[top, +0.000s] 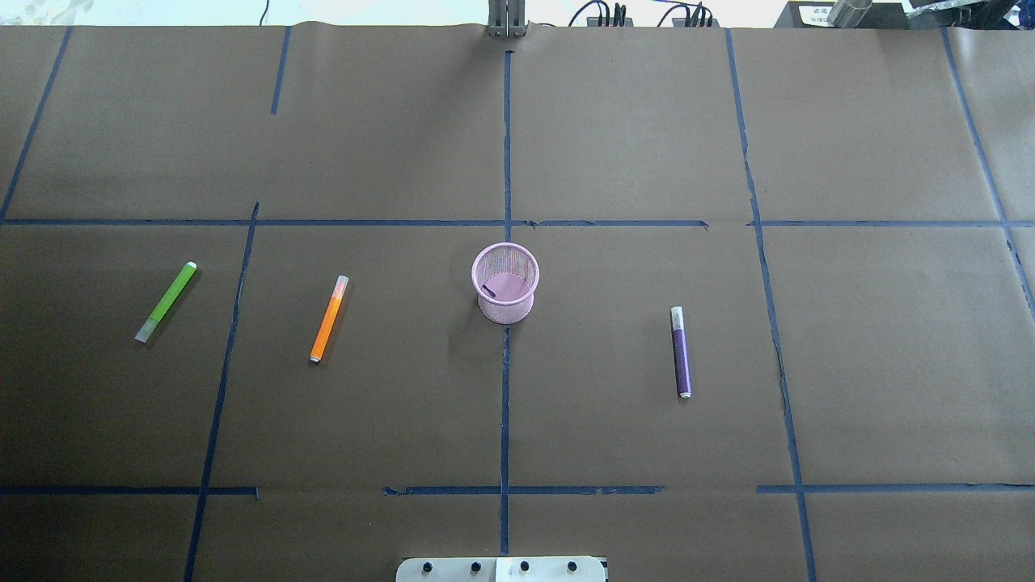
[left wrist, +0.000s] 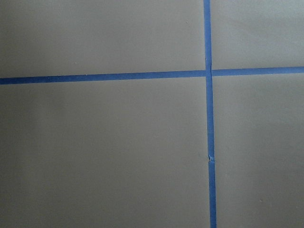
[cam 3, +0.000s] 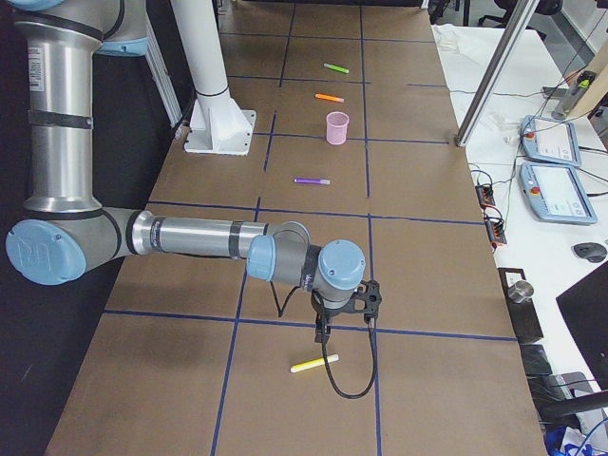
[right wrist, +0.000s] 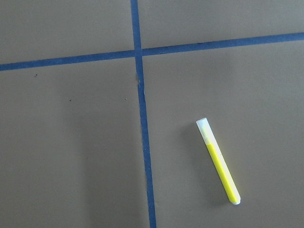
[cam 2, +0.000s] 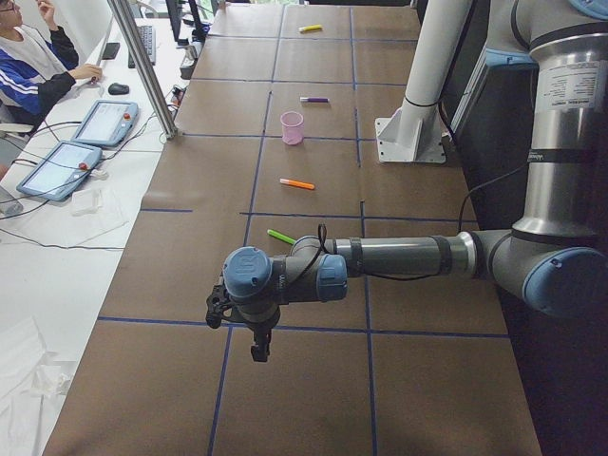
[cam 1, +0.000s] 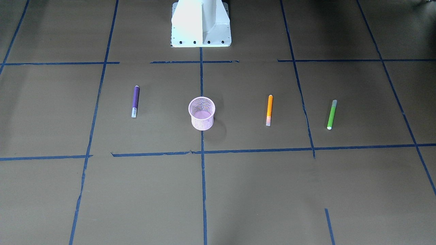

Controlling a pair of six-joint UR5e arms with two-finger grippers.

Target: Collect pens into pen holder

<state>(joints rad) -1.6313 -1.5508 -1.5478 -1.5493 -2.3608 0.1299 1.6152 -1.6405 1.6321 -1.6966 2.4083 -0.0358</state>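
The pink mesh pen holder [top: 505, 310] stands upright at the table's middle [cam 1: 203, 123]. The purple pen [top: 681, 352] lies to its right in the overhead view. The orange pen [top: 328, 318] and the green pen [top: 166, 301] lie to its left. All three lie flat on the paper, apart from the cup. My left gripper [cam 2: 258, 351] hangs over bare paper near the table's left end, short of the green pen [cam 2: 280, 237]. My right gripper [cam 3: 321, 332] hangs near the right end. Whether either is open or shut, I cannot tell.
A yellow pen [right wrist: 218, 161] [cam 3: 313, 363] lies on the paper just below the right gripper. The robot's white base [cam 1: 201, 23] stands behind the cup. Blue tape lines cross the brown paper. An operator [cam 2: 38, 57] sits beyond the far table edge.
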